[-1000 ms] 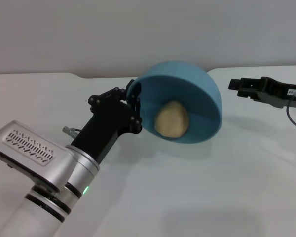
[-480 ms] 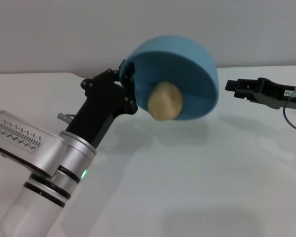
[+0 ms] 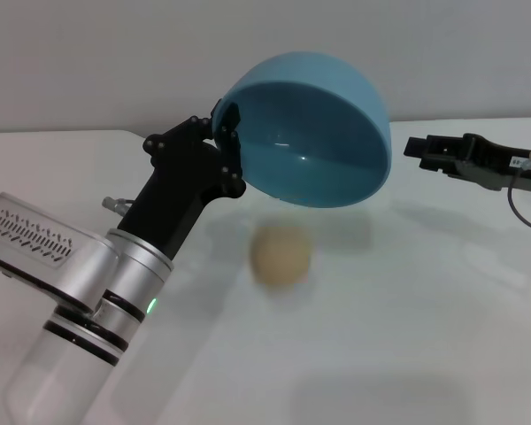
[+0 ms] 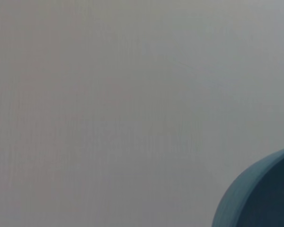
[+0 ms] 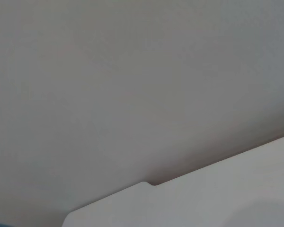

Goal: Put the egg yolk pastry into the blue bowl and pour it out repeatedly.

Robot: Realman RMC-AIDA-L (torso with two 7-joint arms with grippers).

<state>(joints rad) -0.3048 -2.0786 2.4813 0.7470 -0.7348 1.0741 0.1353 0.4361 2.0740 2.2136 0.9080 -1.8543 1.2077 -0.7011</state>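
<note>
In the head view my left gripper [image 3: 227, 142] is shut on the rim of the blue bowl [image 3: 314, 133], holding it raised and tipped over, its opening facing down and toward me. The bowl is empty inside. The egg yolk pastry [image 3: 281, 255], a pale tan ball, is below the bowl in the air above the white table, blurred. A curved blue edge of the bowl [image 4: 260, 198] shows in the left wrist view. My right gripper [image 3: 418, 147] is held at the right, level with the bowl and apart from it.
The white table [image 3: 407, 336] spreads beneath the pastry, with a seam line [image 5: 151, 183] visible at its far edge. A grey wall lies behind. A cable [image 3: 524, 212] hangs from the right arm.
The pastry has fallen out of the bowl and is still falling toward the table below. The left gripper lifted and tipped the bowl further; the right arm stayed put.
</note>
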